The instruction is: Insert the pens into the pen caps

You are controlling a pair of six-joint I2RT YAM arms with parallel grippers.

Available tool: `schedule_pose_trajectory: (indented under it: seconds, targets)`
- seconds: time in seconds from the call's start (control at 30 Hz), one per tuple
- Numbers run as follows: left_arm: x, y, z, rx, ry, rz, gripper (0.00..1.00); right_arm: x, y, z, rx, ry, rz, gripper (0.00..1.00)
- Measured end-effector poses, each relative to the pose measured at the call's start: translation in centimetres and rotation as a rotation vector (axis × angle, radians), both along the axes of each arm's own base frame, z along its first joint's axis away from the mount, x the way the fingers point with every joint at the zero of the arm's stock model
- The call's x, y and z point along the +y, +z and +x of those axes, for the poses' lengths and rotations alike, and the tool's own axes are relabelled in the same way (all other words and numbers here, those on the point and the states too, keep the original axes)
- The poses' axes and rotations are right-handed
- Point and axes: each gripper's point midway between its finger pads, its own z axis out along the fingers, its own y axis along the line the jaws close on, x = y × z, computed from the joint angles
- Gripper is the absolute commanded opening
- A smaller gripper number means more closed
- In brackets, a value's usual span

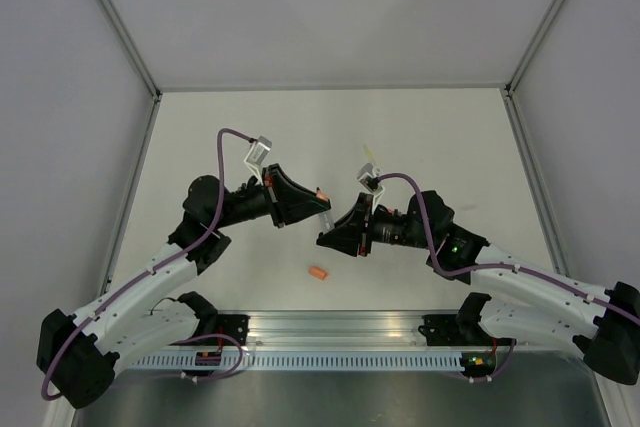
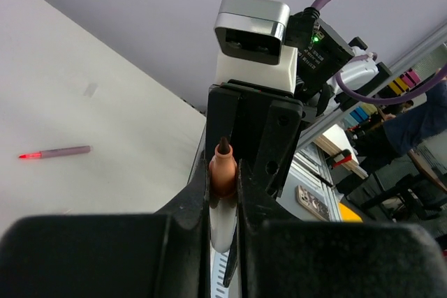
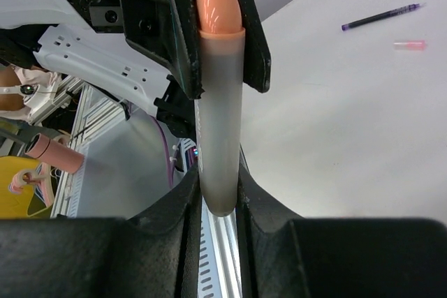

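Two arms meet nose to nose above the middle of the white table (image 1: 230, 127). In the overhead view the left arm rises from the lower left of the frame, folds at the elbow and turns its wrist toward centre. The right arm mirrors it from the lower right. A purple cable (image 1: 228, 137) loops over the left wrist.

The left gripper (image 1: 312, 202) is pinched narrow on the whitish-grey pen (image 2: 222, 222). The pen lies crosswise between its fingers (image 2: 199, 204), and its copper-orange tip (image 2: 223, 172) pokes out away from the opposite gripper.

The right gripper (image 3: 220, 172) is closed snugly round the rear end of the same pen's grey body, also held crosswise. In the right wrist view the orange tip joins the pen's grey body at the top of the frame, flanked by the left arm's black fingers. From overhead the pen shows as a short pale sliver (image 1: 325, 219) between the two grippers, held off the table at frame centre.

An orange cap (image 1: 318, 272) lies on the table below centre, near the base rail (image 1: 330, 327). The pale yellow pen (image 1: 372, 155) lies just above the right wrist. At the upper right of the right wrist view a dark pen (image 3: 383, 17) and a small pink cap (image 3: 408, 45) rest near each other on the table, apart.

A green light (image 1: 455, 247) glows on the right arm. The small coloured labels on the base rail are too small to read.
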Motion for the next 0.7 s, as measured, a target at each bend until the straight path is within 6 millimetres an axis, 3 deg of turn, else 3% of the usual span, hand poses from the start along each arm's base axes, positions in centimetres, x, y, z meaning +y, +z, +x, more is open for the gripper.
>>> schedule_pose_trajectory:
  seconds: [0.07,0.1,0.2,0.43,0.7]
  targets:
    - [0.0,0.2,-0.1,-0.009,-0.006,-0.007,0.21,0.1,0.3,-0.1,0.000,0.004,0.010,0.00]
    - [0.0,0.4,-0.2,-0.014,-0.009,-0.011,0.34,0.1,0.4,-0.1,-0.001,0.007,0.014,0.00]
    - [0.0,0.5,-0.6,-0.017,-0.031,-0.021,0.50,0.2,0.8,0.0,-0.007,0.004,0.032,0.00]
    - [0.0,-0.9,-1.1,-0.006,-0.057,-0.012,0.52,0.3,1.9,0.4,-0.017,-0.016,0.076,0.00]
    - [-0.1,-1.0,-1.0,-0.019,-0.057,-0.022,0.48,0.8,2.3,0.6,-0.001,-0.014,0.104,0.00]
